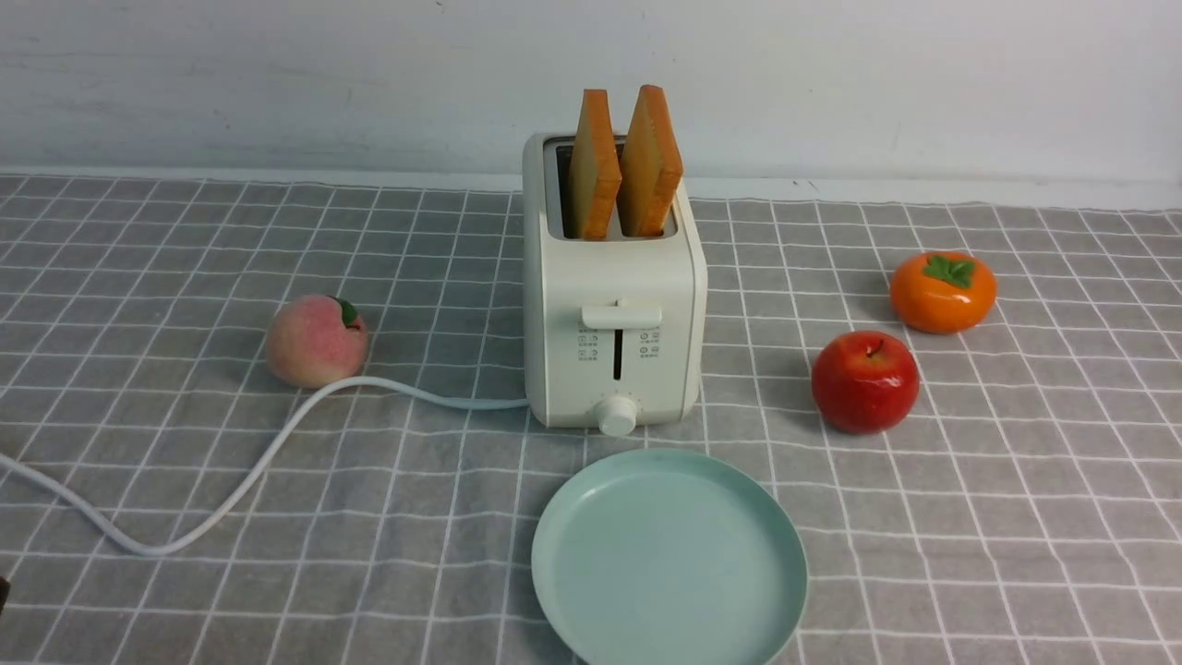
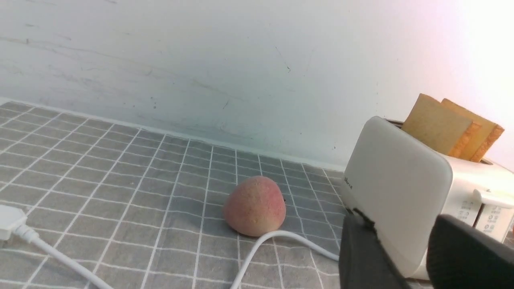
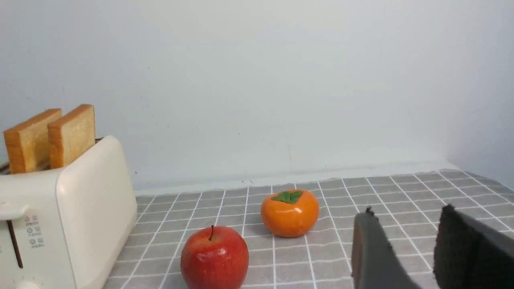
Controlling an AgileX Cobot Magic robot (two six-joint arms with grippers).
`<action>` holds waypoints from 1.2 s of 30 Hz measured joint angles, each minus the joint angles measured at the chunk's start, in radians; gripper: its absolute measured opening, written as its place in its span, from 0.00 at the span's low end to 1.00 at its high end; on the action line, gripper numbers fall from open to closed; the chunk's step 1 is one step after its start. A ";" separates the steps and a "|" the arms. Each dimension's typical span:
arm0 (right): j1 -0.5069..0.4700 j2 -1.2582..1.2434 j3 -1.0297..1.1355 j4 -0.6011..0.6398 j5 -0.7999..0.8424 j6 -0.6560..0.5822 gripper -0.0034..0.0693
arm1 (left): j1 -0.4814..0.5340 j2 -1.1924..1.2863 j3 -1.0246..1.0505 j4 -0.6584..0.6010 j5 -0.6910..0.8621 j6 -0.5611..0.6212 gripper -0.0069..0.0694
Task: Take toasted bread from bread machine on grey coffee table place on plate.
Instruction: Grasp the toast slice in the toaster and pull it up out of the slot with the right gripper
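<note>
Two slices of toasted bread (image 1: 594, 171) stand upright, side by side, in the slots of the bread machine (image 1: 614, 314), their upper halves above its top. Their thin crust edges point at the near edge of the counter (image 1: 1016, 517) and their broad faces at its left and right edges. The machine's long axis runs from near edge to far edge, lever and knob facing near. The plate (image 1: 554, 540) lies bare just in front of it, by the near edge. The left gripper (image 2: 397, 224) and right gripper (image 3: 407, 216) are both spread, holding nothing.
</note>
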 joint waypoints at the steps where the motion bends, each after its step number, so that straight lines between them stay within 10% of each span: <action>1: 0.000 0.000 0.000 0.007 -0.037 0.013 0.38 | 0.000 0.000 0.000 -0.003 -0.050 -0.017 0.40; 6: 0.000 0.000 -0.009 0.062 -0.333 0.210 0.38 | 0.000 0.000 -0.003 -0.043 -0.373 -0.160 0.40; 12: 0.000 0.047 -0.257 0.088 -0.320 0.283 0.38 | 0.000 0.006 -0.237 -0.129 -0.515 -0.096 0.40; 16: 0.000 0.209 -0.569 0.102 -0.165 0.288 0.38 | 0.000 0.129 -0.541 -0.233 -0.393 0.025 0.40; 22: 0.000 0.567 -1.023 0.059 0.270 0.288 0.38 | 0.000 0.495 -0.947 -0.346 0.181 0.170 0.40; 36: 0.043 1.005 -1.044 0.126 0.675 0.284 0.38 | -0.116 0.924 -0.983 -0.302 0.558 0.182 0.40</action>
